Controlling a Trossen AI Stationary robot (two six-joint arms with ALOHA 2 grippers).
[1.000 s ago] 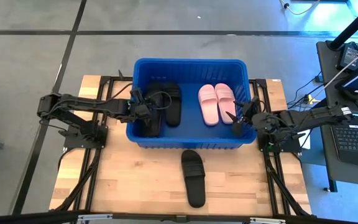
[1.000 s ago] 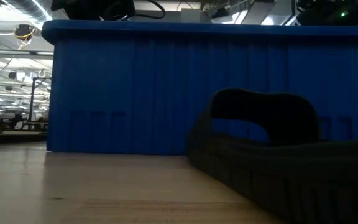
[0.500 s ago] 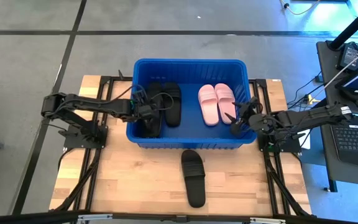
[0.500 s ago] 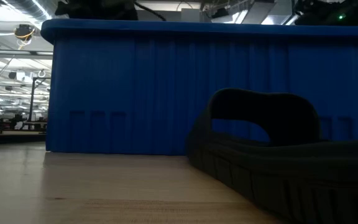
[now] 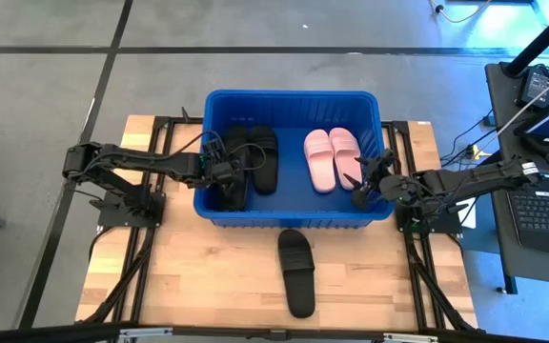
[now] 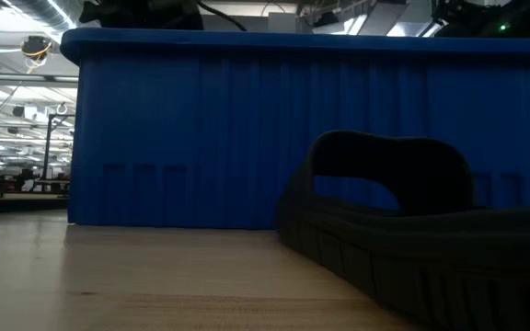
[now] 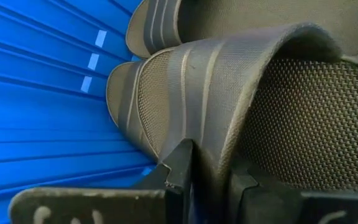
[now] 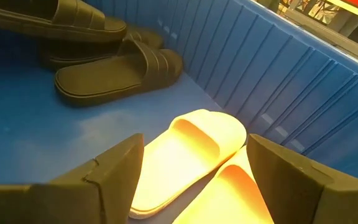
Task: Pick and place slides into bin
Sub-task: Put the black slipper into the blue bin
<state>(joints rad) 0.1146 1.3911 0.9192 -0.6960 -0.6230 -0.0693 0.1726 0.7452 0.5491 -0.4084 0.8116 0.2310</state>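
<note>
Still outside the bin (image 5: 294, 103) — last black slide (image 5: 297, 272) on the table, long axis near-to-far, nearer the spread-open right gripper (image 5: 365, 183) than the left gripper (image 5: 220, 169) — clenched on a binned black slide's strap (image 7: 253, 93).

High view: overhead, straight down on the whole desk (image 5: 189, 276), both arms and the bin (image 5: 294, 103).
Low view: desk-top level, facing the bin's side wall, close behind a black slide (image 6: 412, 239); hall beyond.
Left wrist view: pressed against a black slide strap (image 7: 241, 81) inside the bin.
Right wrist view: looks into the bin, over the pink slides (image 8: 191, 155).
</note>
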